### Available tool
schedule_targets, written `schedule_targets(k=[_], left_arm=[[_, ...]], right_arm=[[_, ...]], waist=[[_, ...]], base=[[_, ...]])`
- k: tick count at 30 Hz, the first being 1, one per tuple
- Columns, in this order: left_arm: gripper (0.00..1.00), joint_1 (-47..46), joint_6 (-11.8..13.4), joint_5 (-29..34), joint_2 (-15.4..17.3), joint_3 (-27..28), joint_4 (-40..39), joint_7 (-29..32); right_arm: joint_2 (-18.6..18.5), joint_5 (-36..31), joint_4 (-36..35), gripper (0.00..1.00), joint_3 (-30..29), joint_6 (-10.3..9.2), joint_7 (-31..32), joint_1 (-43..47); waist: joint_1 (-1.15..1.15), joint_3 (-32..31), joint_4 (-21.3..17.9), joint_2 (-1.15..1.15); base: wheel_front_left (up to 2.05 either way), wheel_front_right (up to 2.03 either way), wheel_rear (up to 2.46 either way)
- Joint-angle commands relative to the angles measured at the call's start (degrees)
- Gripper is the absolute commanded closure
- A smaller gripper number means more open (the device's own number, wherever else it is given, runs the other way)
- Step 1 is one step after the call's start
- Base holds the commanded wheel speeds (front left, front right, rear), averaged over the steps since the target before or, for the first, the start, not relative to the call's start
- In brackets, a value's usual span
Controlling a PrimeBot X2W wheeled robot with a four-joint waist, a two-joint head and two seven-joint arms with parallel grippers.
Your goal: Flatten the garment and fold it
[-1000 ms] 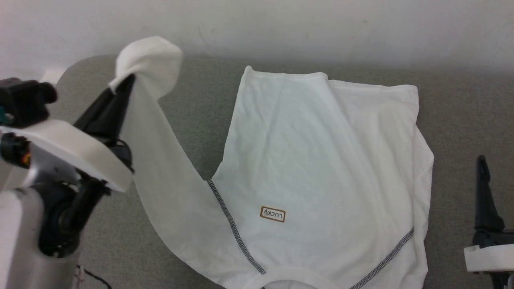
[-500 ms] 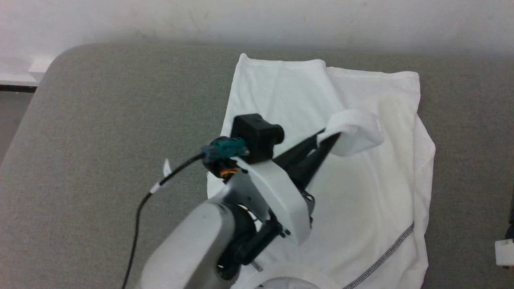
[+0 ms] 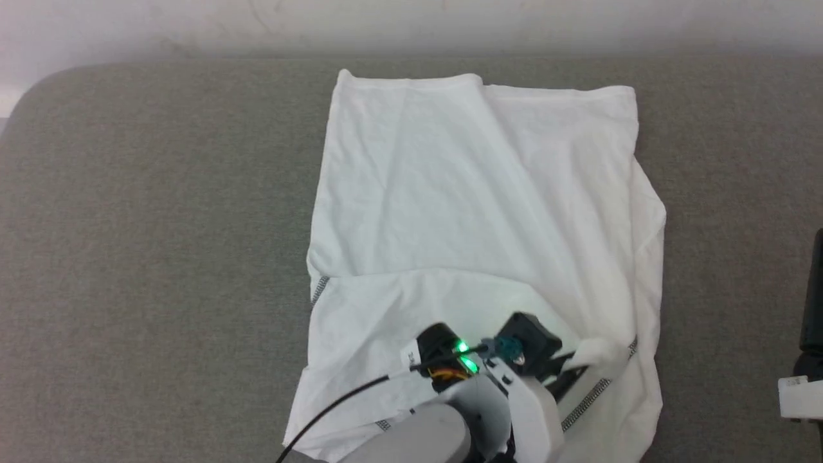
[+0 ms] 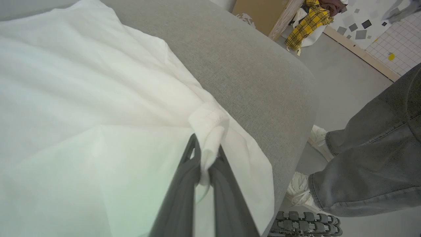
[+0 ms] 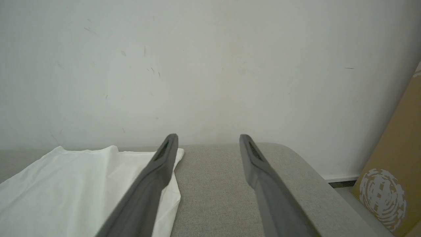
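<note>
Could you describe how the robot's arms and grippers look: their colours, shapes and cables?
The left arm is pale grey, with a white wrist shell, a black cable, a teal connector and green lights. The left gripper and the right gripper each have two long, dark grey, tapering fingers.

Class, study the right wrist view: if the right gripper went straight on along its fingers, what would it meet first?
Probably the white wall, beyond the grey cushion. The open right gripper seems to clear the cushion, though depth is unclear; the T-shirt lies to one side.
</note>
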Motion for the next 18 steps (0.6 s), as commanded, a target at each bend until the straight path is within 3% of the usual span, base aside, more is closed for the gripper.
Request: schedule_targets(k=[1,12,13,14,18], left_arm=[[1.0,0.23,-0.35,0.01,-0.27,-1.5,1.58,-0.87],[1.0,-2.02,2.09,-7.2,-0.31,-9.38,10.36,-4.22],[0.7,-2.38,2.61,-8.01,-0.31,-9.77,10.83,-4.93],[0.01,-2.72,3.06,-8.88,-0.31,-10.15,11.12,-5.68],[0.0,-3.98,3.78,-13.26,-0.32,-11.87,10.71,-7.56]], right_arm=[[0.0,0.43,0.32,0.0,0.38,-0.05,-0.29,-1.02],[0.0,0.48,2.57,0.0,3.3,-0.05,-1.28,-2.02],[0.0,0.43,2.74,0.0,3.44,-0.05,-1.28,-2.06],[0.0,0.37,2.88,0.0,3.51,-0.05,-1.29,-2.07],[0.0,0.06,3.31,0.0,3.1,-0.05,-1.21,-1.82]], waist=[[-0.01,1.18,-1.74,0.0],[-0.01,2.21,-5.44,0.0],[-0.01,2.17,-5.57,0.0],[-0.01,2.12,-5.64,0.0],[-0.01,1.24,-5.27,0.0]], base=[[0.0,0.0,0.0],[0.0,0.0,0.0],[0.0,0.0,0.0],[0.0,0.0,0.0],[0.0,0.0,0.0]])
